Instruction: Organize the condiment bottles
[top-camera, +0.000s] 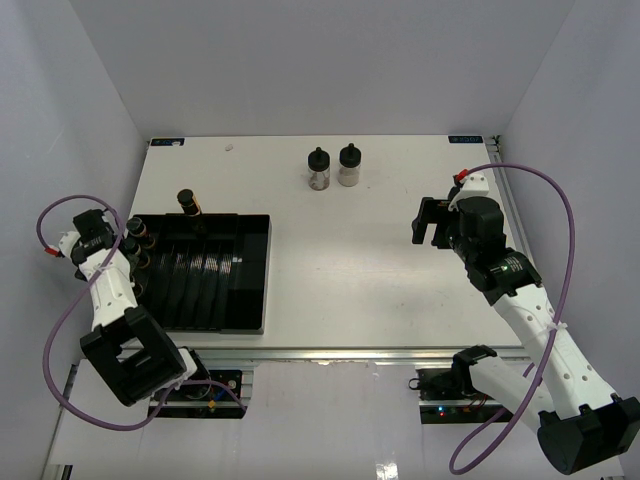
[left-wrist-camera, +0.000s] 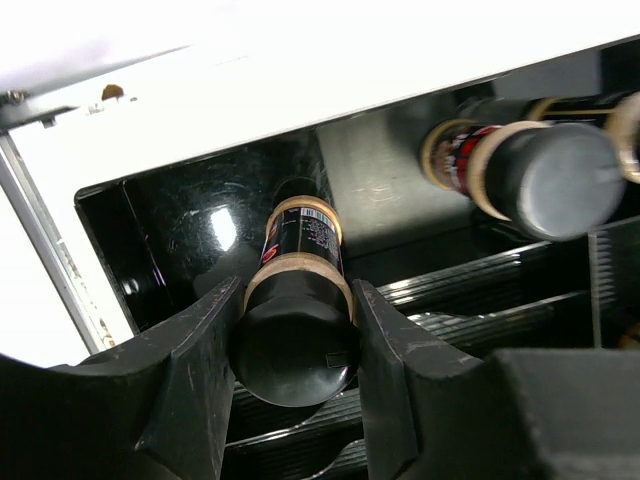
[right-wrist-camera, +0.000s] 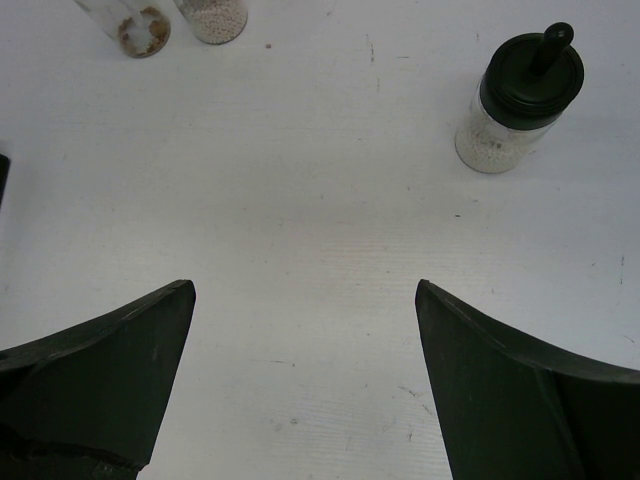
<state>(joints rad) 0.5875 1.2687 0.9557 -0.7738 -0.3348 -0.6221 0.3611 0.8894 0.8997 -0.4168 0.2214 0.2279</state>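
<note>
The tray (left-wrist-camera: 170, 240) is glossy black plastic; the bottle (left-wrist-camera: 297, 300) has a matt black cap; the table (right-wrist-camera: 320, 230) is smooth, matt white.

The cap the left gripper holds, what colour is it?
Black. The cap shows best in the left wrist view.

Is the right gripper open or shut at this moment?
Open. The right gripper shows two black fingers far apart above the white table, nothing between them.

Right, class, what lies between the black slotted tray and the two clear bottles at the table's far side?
Nothing: in the top view, only bare white table separates the tray from the two clear bottles.
</note>
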